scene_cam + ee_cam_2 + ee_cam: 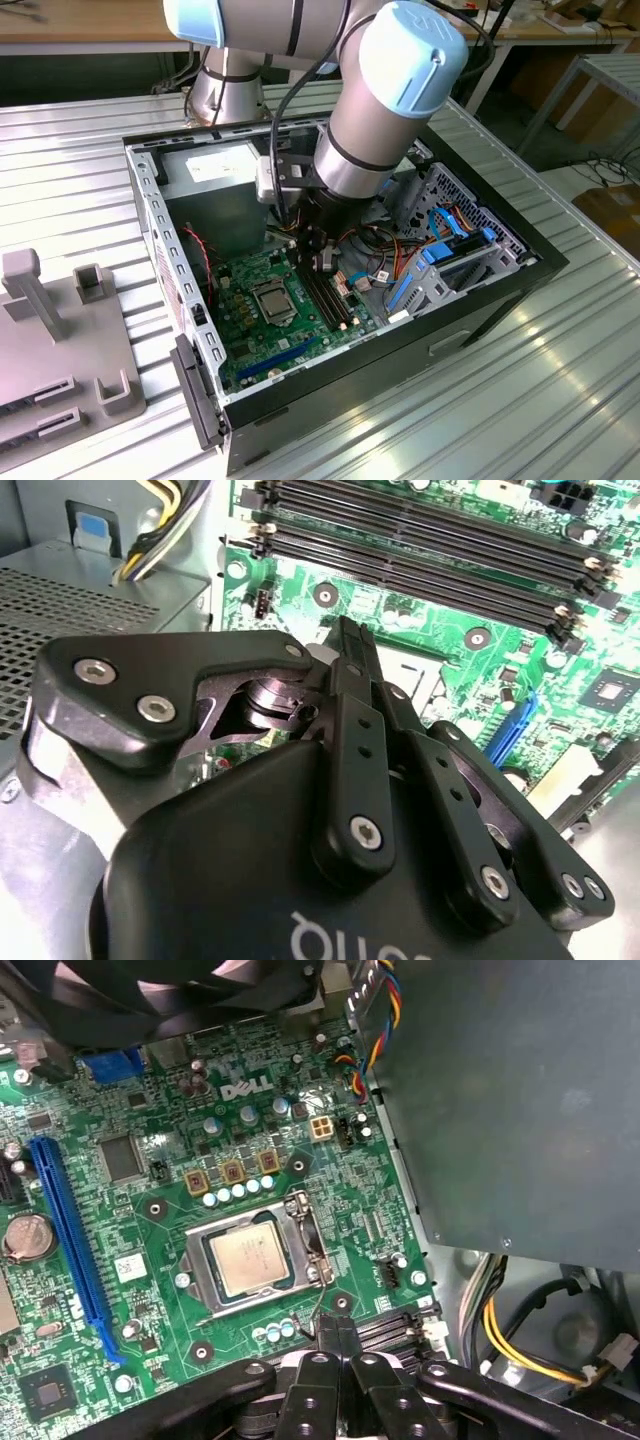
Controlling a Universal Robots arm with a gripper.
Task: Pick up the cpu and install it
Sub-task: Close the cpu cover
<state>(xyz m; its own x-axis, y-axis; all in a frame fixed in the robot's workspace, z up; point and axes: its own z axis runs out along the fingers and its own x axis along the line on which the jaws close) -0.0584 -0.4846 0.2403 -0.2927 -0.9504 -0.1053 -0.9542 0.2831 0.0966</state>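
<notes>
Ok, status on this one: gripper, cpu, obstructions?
Gripper shut, empty, above the memory slots. Cpu seated in its socket on the motherboard. Nothing over it.

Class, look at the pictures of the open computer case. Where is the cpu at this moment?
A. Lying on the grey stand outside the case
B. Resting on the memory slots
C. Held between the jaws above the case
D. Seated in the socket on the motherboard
D: in the first wrist view the cpu lies flat inside the socket frame on the motherboard, and the gripper, jaws closed together, holds nothing.
</notes>
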